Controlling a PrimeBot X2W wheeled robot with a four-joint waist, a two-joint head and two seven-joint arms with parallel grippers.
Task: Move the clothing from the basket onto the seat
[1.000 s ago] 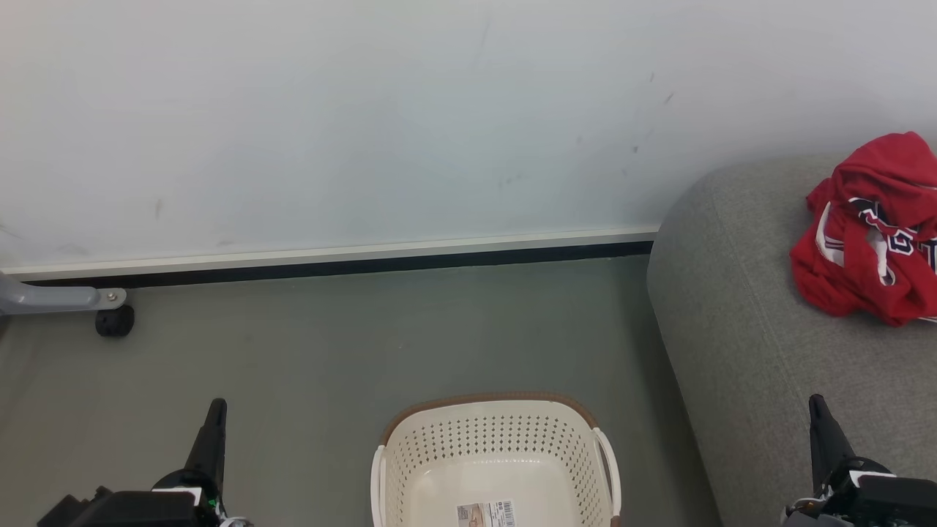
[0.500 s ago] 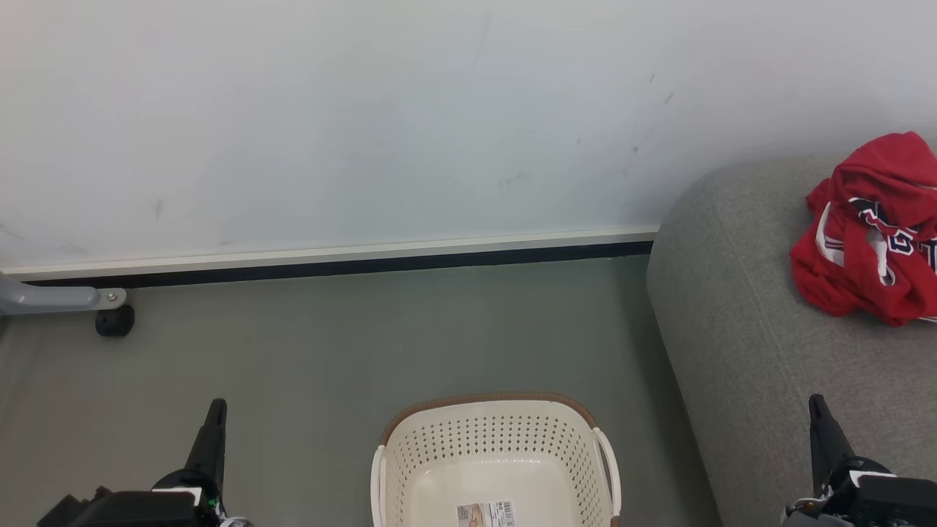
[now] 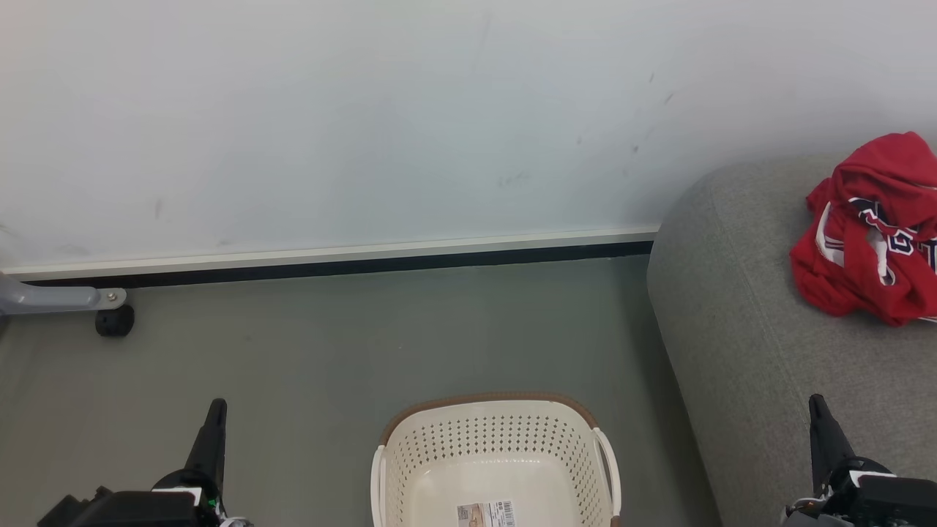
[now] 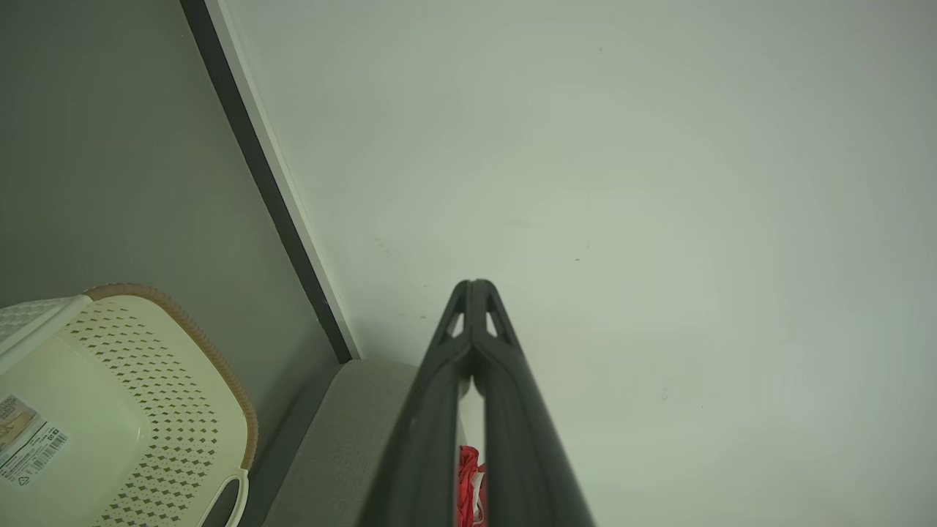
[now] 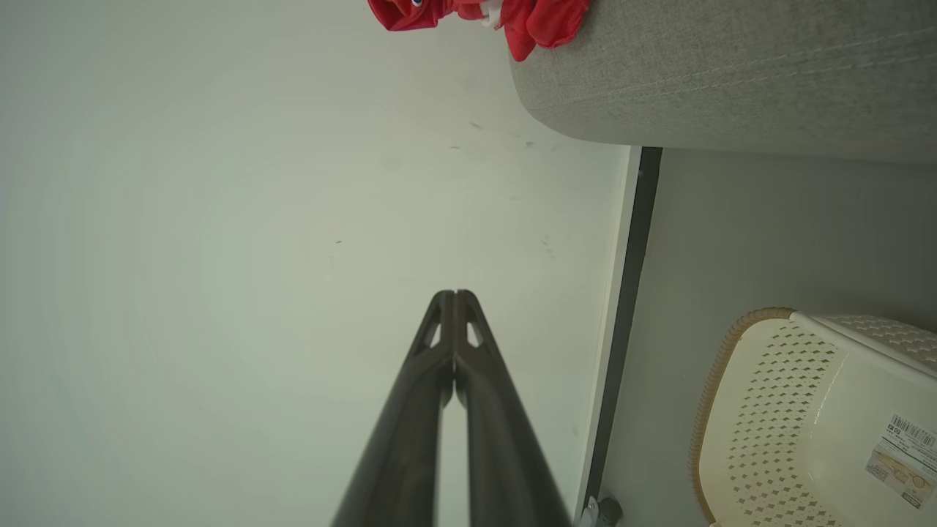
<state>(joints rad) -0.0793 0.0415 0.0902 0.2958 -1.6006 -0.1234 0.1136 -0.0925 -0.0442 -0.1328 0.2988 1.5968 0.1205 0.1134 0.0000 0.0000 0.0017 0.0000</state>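
Now we are holding both pincers pressed together, gripping nothing: our left gripper point(image 3: 217, 404) is hanging left of the basket point(image 3: 483, 400), our right gripper point(image 3: 816, 401) right of it. The clothing point(image 3: 871, 234) is lying in a red heap on the seat point(image 3: 747, 344), well apart from the basket, beyond and right of it. A barcode sticker point(image 3: 485, 514) is showing on the basket's floor.

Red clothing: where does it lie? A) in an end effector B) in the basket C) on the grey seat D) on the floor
C: the clothing lies bunched on the grey seat; the basket shows a bare floor with a barcode sticker.
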